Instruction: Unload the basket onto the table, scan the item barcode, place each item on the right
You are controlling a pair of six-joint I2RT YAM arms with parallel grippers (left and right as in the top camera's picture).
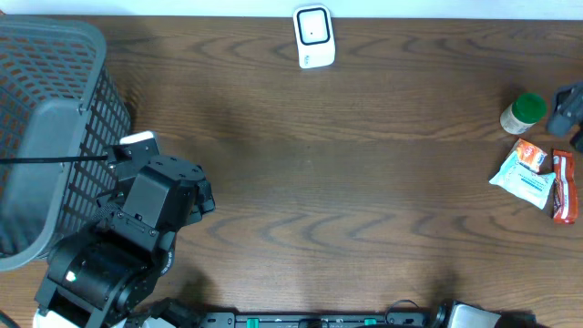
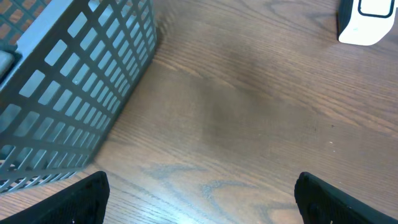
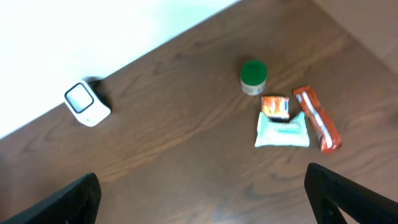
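A big grey basket (image 1: 107,114) sits at the upper left of the overhead view. Its plastic walls are full of little square holes, like a net. I cannot tell if anything is inside it.

The desk (image 1: 364,182) is dark brown wood with wavy lines. At the top middle stands a white scanner (image 1: 314,36), a small box with round corners and a dark window.

The things to scan lie together at the right edge, well apart from the scanner: a small jar (image 1: 523,113) with a round green lid, a flat, crinkly white packet (image 1: 524,173) with an orange top, and a long red bar (image 1: 564,187) just beside it.

The left gripper (image 2: 202,186) is wide apart and holds nothing. The right gripper (image 3: 202,183) is wide apart too, with nothing in it.
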